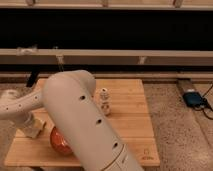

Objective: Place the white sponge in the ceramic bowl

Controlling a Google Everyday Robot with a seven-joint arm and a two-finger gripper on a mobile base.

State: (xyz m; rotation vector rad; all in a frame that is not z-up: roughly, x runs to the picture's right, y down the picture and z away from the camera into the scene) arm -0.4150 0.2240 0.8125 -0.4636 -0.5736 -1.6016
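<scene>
The orange-red ceramic bowl (58,142) sits on the wooden table near its front left. Only its left part shows; my white arm covers the rest. My gripper (32,127) hangs low over the table's left edge, just left of the bowl. A pale cream blocky shape sits at the gripper's tip. I cannot tell whether it is the white sponge or part of the gripper. No sponge shows elsewhere on the table.
A small whitish bottle-like object (104,100) stands mid-table behind the arm. The wooden table (130,120) has bare boards on its right half. A blue device (193,98) lies on the floor at right. A long dark bench or rail runs behind.
</scene>
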